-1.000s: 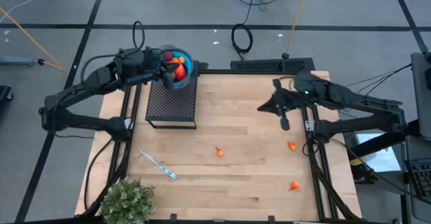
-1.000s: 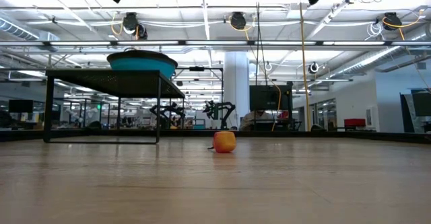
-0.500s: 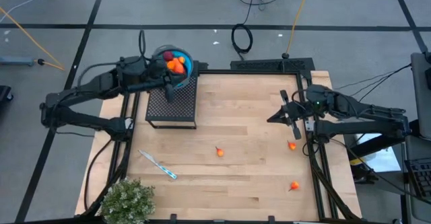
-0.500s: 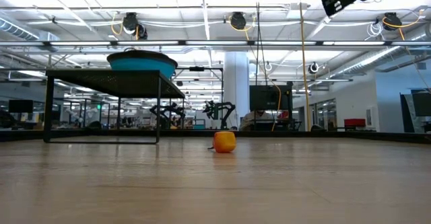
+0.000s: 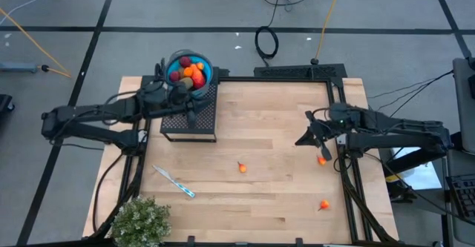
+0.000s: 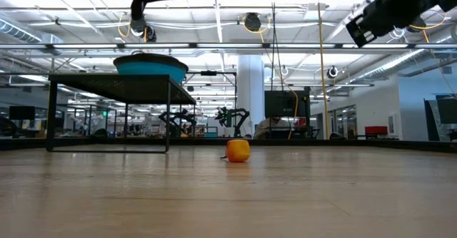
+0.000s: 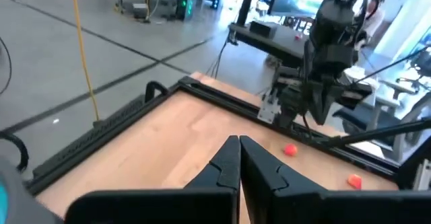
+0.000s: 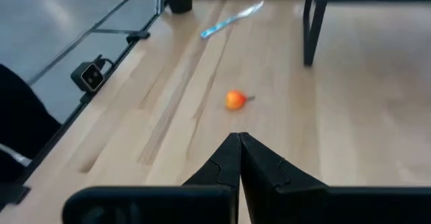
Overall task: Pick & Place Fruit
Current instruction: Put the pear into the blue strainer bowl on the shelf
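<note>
A blue bowl point(image 5: 189, 70) heaped with orange and red fruit sits on the far end of a black mesh stand point(image 5: 189, 121). Three small orange-red fruits lie loose on the wooden table: one in the middle point(image 5: 242, 168), one at the right point(image 5: 321, 159), one near the right front point(image 5: 324, 204). My left gripper point(image 5: 194, 113) hovers shut and empty above the stand, just on the near side of the bowl, pointing toward the table's right. My right gripper point(image 5: 300, 140) hangs shut and empty above the table's right part, pointing at the middle fruit point(image 8: 235, 100).
A thin blue-and-white stick point(image 5: 174, 182) lies on the near left of the table, and a bushy green plant point(image 5: 139, 221) stands at the near left corner. A black frame point(image 5: 293, 73) runs along the far and side edges. Bare wood lies between stand and right arm.
My left gripper has come away from over the bowl toward the table's near edge, sinking and levelling out above the stand. My right gripper has sunk and drawn toward the near right. Both have stayed shut. The fruit has not moved.
</note>
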Robot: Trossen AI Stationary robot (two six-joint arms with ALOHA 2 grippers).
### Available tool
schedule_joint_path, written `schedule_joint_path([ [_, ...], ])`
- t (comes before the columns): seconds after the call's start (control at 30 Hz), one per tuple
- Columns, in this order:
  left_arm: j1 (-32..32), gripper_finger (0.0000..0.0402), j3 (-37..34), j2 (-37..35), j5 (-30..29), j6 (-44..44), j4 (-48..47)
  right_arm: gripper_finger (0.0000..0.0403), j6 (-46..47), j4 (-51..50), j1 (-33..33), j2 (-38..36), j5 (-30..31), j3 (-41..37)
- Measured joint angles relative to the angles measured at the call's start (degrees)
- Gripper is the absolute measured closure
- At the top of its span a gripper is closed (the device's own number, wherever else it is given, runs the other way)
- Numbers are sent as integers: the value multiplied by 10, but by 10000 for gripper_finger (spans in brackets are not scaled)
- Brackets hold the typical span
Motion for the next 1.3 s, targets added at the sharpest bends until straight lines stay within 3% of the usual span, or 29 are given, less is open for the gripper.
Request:
schedule_joint_path([
  [0.2, 0, 396, -84, -60, 0, -5, 76, 403, 17, -56, 3, 1, 5, -10],
  [0.57, 0, 399, -164, -175, 0, 15, 76, 403, 80, -133, 8, 27, 36, -5],
  [0.97, 0, 400, -197, -241, 1, 36, 42, 403, 152, -141, 56, 129, 35, -4],
  [1.3, 0, 398, -210, -249, 1, 35, 38, 403, 229, -233, 88, 165, 34, 30],
])
